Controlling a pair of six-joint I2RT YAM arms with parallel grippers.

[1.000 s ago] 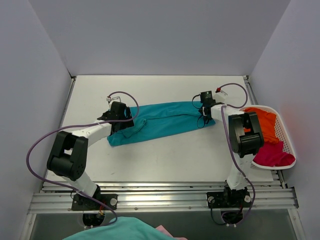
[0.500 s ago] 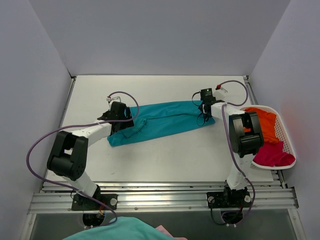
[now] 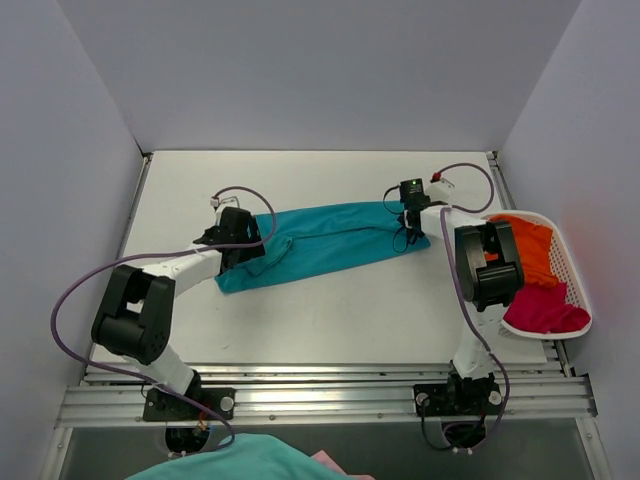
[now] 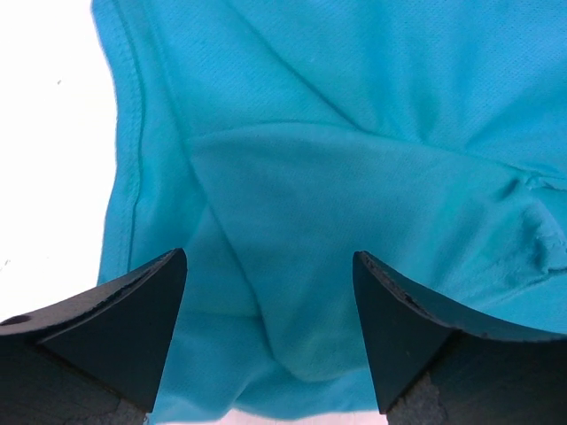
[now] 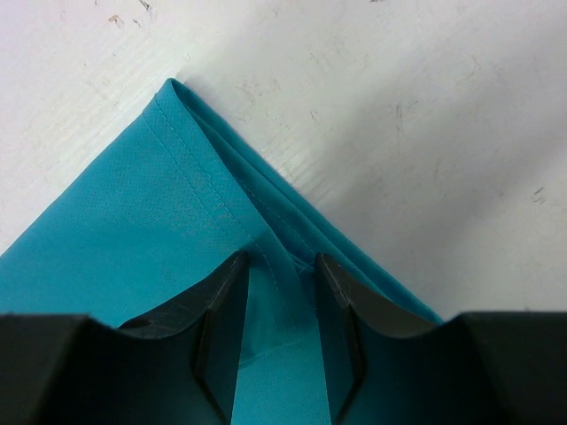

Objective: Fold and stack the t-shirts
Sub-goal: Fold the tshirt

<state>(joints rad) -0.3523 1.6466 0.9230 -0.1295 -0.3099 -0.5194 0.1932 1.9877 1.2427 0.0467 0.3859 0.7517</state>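
Observation:
The teal t-shirt [image 3: 320,245] lies folded into a long strip across the middle of the table. My left gripper [image 3: 252,248] hovers open over its left end, the jaws wide apart above bunched cloth [image 4: 292,266], gripping nothing [image 4: 270,292]. My right gripper [image 3: 406,234] is at the strip's right corner, the jaws nearly together on a raised ridge of hem [image 5: 282,266]. The corner of the shirt [image 5: 190,168] lies flat on the white table. The orange t-shirt [image 3: 530,245] and the magenta-red t-shirt [image 3: 545,310] lie in the basket at the right.
The white lattice basket [image 3: 577,275] stands at the table's right edge, beside the right arm. Grey walls close in the left, back and right. More teal and pink cloth [image 3: 235,460] shows below the front rail.
My right gripper has shifted slightly back and left at the shirt's right corner. My left arm has barely moved, and the shirt lies as before.

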